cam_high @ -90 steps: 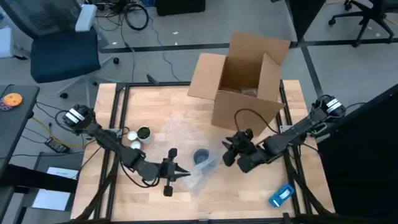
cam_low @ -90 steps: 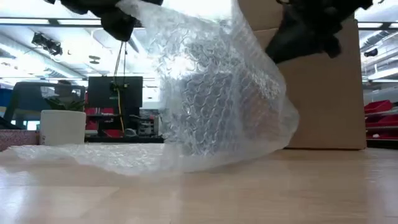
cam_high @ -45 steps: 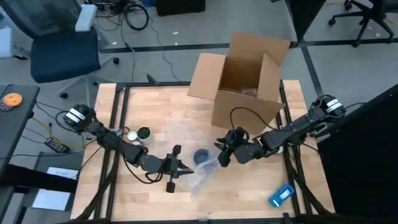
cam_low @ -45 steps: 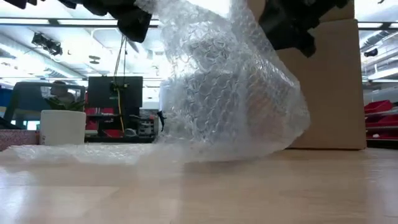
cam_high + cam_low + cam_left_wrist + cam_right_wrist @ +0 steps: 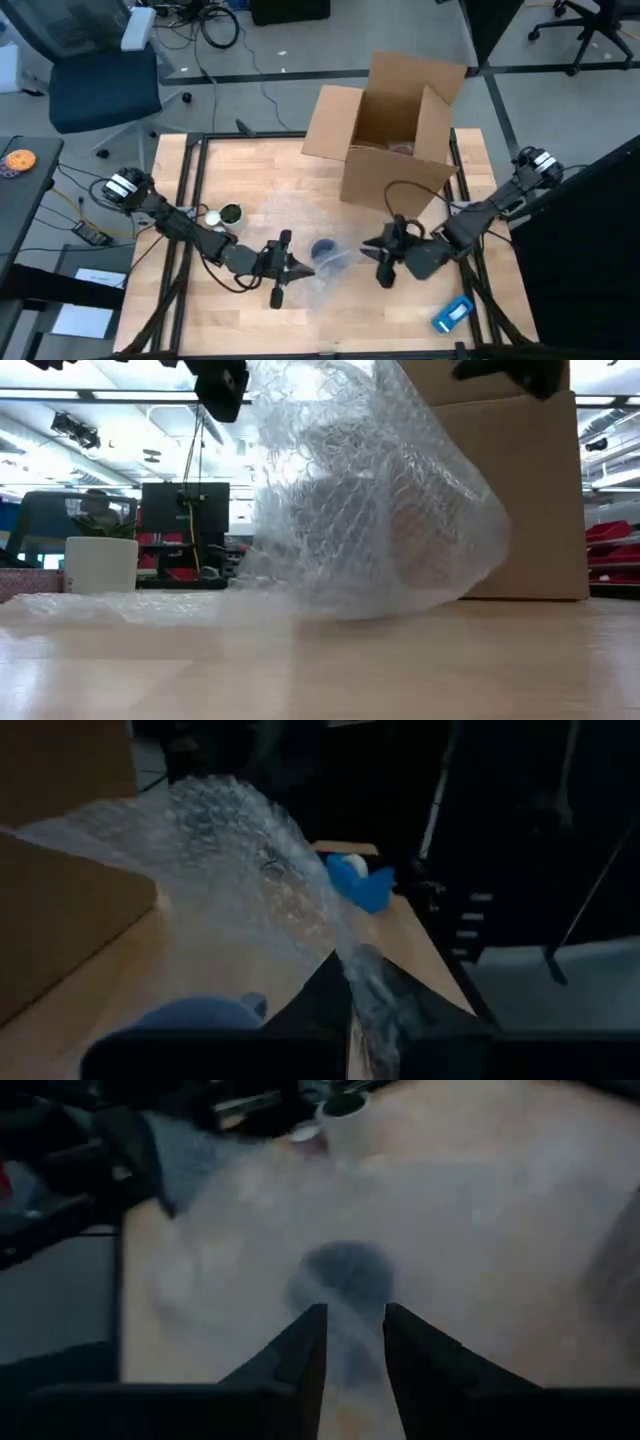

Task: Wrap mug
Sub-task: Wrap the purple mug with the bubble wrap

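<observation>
The open cardboard box (image 5: 395, 120) blocks the far middle of the table (image 5: 250, 165). The bubble wrap (image 5: 325, 270) is heaped over the blue mug (image 5: 323, 250) at the centre, between the left gripper (image 5: 300, 268) and the right gripper (image 5: 375, 250), leaving narrow gaps there. A white cup (image 5: 212, 218) and small plant pot (image 5: 231, 214) crowd the left side; a blue tape dispenser (image 5: 452, 313) sits near right. Bare wood lies along the near edge.

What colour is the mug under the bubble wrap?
Blue. The mug shows best in the high view, through the clear bubble wrap.
</observation>
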`<action>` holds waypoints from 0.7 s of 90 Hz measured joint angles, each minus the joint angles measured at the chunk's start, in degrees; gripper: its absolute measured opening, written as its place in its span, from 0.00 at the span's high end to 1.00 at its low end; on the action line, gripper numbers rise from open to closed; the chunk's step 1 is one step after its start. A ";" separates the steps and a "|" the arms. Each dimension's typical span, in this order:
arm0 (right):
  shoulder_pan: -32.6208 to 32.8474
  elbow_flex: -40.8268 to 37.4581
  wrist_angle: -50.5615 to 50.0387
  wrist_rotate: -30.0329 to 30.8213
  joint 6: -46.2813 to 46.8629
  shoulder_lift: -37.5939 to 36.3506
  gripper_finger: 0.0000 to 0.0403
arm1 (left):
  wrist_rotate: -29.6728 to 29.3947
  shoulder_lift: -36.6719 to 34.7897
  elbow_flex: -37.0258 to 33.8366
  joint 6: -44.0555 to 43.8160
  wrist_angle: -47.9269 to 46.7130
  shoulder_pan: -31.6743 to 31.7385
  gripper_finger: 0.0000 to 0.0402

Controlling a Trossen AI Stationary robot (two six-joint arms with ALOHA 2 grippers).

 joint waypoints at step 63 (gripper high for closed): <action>-12.12 -0.04 -0.53 1.18 0.69 10.79 0.81 | 8.46 0.04 0.00 4.91 4.21 0.04 1.00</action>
